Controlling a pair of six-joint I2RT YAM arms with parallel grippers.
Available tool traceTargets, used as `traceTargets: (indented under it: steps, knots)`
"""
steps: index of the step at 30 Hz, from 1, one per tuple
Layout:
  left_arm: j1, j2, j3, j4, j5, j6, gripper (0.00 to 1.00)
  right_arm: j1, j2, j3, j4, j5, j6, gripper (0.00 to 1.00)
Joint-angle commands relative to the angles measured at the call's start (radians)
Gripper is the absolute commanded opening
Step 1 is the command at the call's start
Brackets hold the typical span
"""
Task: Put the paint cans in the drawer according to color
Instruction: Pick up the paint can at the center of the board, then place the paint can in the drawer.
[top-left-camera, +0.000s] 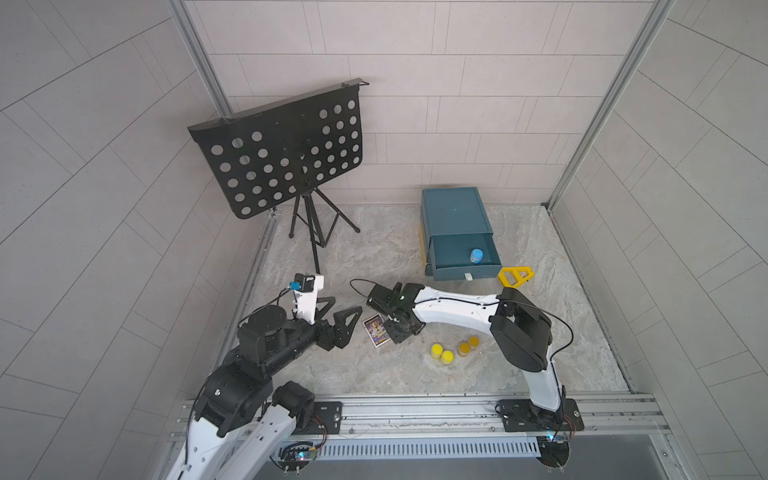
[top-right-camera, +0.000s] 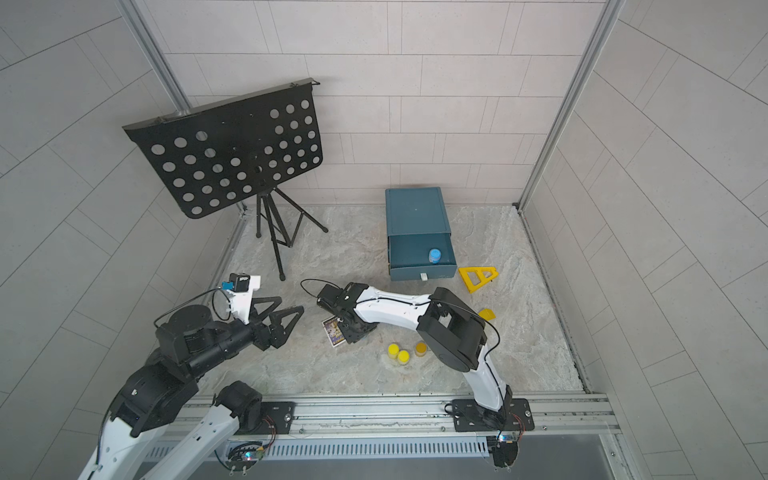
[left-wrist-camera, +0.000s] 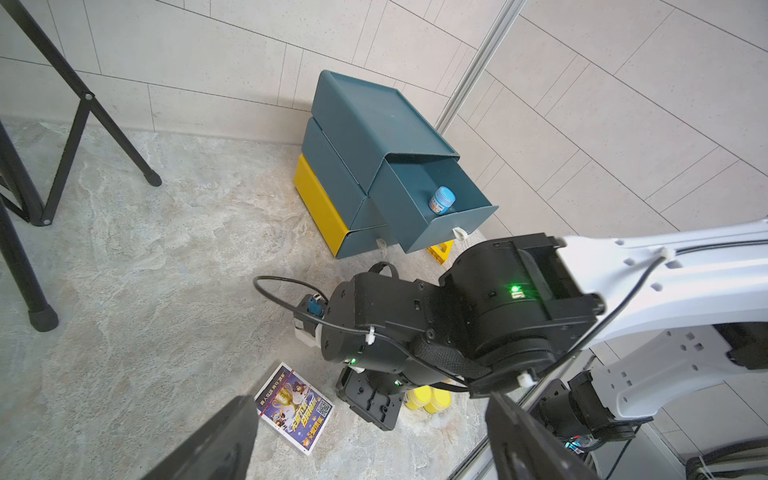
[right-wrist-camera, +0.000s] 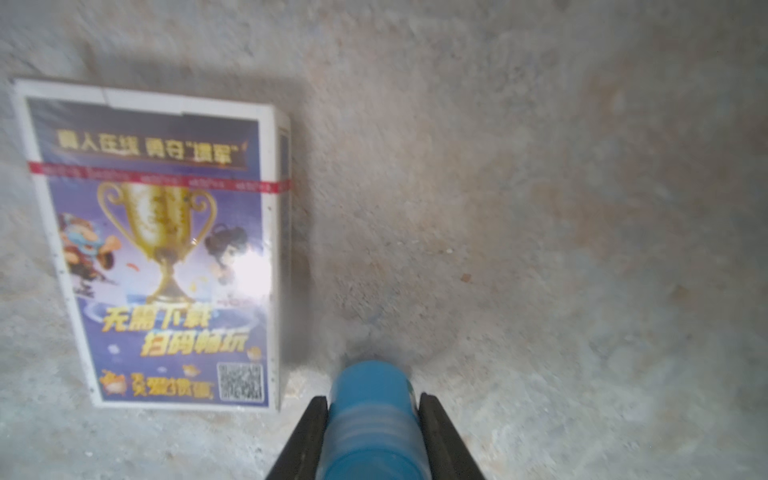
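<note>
The held light blue can (right-wrist-camera: 371, 386) shows only in the right wrist view, blurred and cut off at the frame edge. The right claw (right-wrist-camera: 373, 401) grips it, one black finger flat against each side. In both top views the right wrist hides this can, and I cannot tell whether it rests on the marbled counter (top-left-camera: 374, 257) or hangs just above it. Just to its left lies the printed card pack (right-wrist-camera: 158, 249), a flat glossy box banded with red tape.

The second light blue can (top-left-camera: 477, 255) stands in the near right corner of the open top drawer (top-left-camera: 465, 273).

Near the right arm, the left yellow can (top-left-camera: 436, 350) touches the right yellow can (top-left-camera: 447, 356). Just right of them are the near orange can (top-left-camera: 464, 348) and the far orange can (top-left-camera: 473, 342). In a top view only one orange lid (top-right-camera: 421, 348) shows, because the arm covers its partner.

That makes six small round cans: two blue, two yellow, two orange.

The smooth cabinet (left-wrist-camera: 374, 120) has three tiers, two teal above one yellow.

The left claw (top-left-camera: 338, 312) hangs open and empty, its triangular fingers spread. A yellow triangular frame (top-left-camera: 515, 276) lies right of the drawer. A black perforated music stand (top-left-camera: 282, 153) on a tripod stands at the far left.
</note>
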Motion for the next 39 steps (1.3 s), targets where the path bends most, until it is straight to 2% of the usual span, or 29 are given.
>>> traceTargets:
  steps: [1, 6, 9, 14, 18, 24, 34, 37, 39]
  knots:
    - [0.006, -0.008, -0.007, 0.025, -0.004, -0.002, 0.93, -0.009, -0.153, 0.066, -0.111, 0.094, -0.024, 0.22]
    - [0.010, -0.005, -0.006, 0.026, 0.003, -0.003, 0.93, -0.110, -0.302, 0.180, -0.231, 0.153, -0.104, 0.23]
    - [0.011, -0.007, -0.007, 0.027, 0.004, -0.003, 0.93, -0.214, -0.350, 0.239, -0.287, 0.140, -0.150, 0.23]
    - [0.012, -0.007, -0.007, 0.027, 0.003, -0.003, 0.93, -0.396, -0.352, 0.271, -0.321, 0.084, -0.198, 0.23]
    - [0.011, -0.009, -0.007, 0.026, 0.003, -0.004, 0.93, -0.488, -0.318, 0.259, -0.315, 0.015, -0.204, 0.23]
    - [0.010, -0.011, -0.007, 0.026, -0.001, -0.003, 0.93, -0.521, -0.286, 0.225, -0.250, -0.003, -0.181, 0.23]
    - [0.011, -0.013, -0.007, 0.027, 0.000, -0.003, 0.93, -0.540, -0.209, 0.240, -0.249, -0.031, -0.175, 0.24]
    - [0.011, -0.013, -0.007, 0.026, 0.000, -0.003, 0.93, -0.546, -0.197, 0.246, -0.247, -0.035, -0.174, 0.27]
    - [0.011, -0.012, -0.007, 0.024, 0.000, -0.003, 0.93, -0.547, -0.194, 0.252, -0.249, -0.037, -0.174, 0.33]
